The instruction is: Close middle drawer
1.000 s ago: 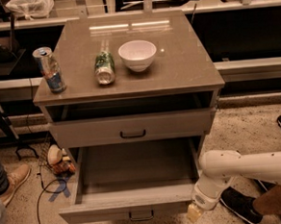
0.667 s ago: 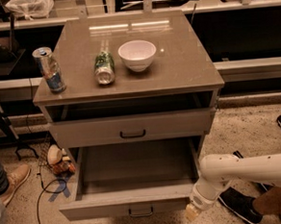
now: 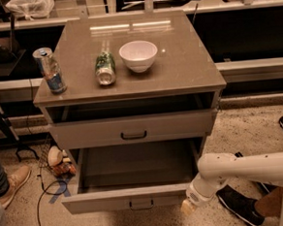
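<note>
The middle drawer (image 3: 113, 200) is pulled far out of the grey-beige cabinet, and its inside (image 3: 135, 165) is empty. A small dark bar handle (image 3: 140, 204) sits at the centre of its front. The drawer above it (image 3: 94, 134) stands slightly out, with a dark gap under the tabletop. The lowest drawer is hidden beneath the open one. My gripper (image 3: 189, 207), on a white arm (image 3: 242, 168) coming from the right, is low against the right end of the middle drawer's front.
On the tabletop (image 3: 187, 68) stand a blue can (image 3: 49, 70), a lying green can (image 3: 105, 68) and a white bowl (image 3: 138, 55). Dark shoes (image 3: 240, 205) are on the floor at right. A person's shoe (image 3: 10, 185), cables and clutter (image 3: 57, 162) lie at left.
The middle drawer's front has slid a little back toward the cabinet, and my gripper has moved with it at its right end.
</note>
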Available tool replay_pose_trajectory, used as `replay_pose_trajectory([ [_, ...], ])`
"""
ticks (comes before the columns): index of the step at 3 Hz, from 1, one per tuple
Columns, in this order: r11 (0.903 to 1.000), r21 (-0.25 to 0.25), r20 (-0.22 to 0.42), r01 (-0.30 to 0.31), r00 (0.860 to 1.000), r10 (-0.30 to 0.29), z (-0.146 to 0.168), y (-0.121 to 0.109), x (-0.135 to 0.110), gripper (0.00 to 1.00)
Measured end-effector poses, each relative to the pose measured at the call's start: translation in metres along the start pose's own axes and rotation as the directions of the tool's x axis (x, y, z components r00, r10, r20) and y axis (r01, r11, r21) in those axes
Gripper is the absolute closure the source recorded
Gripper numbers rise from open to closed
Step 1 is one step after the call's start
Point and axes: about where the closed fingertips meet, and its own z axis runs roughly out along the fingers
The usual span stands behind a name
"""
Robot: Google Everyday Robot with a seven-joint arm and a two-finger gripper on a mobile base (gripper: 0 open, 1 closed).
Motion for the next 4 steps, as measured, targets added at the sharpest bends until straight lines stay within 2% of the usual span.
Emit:
replay_pose_trajectory([
  [2,0.9995,0.027,0.119,-0.019,0.993,0.016,-0.003,-0.034,-0.041,1.00],
  [3,0.9994,0.029,0.216,-0.019,0.976,0.013,-0.017,-0.054,-0.069,1.00],
  [4,0.9996,0.029,0.349,-0.007,0.937,-0.003,-0.034,-0.080,-0.119,1.00],
])
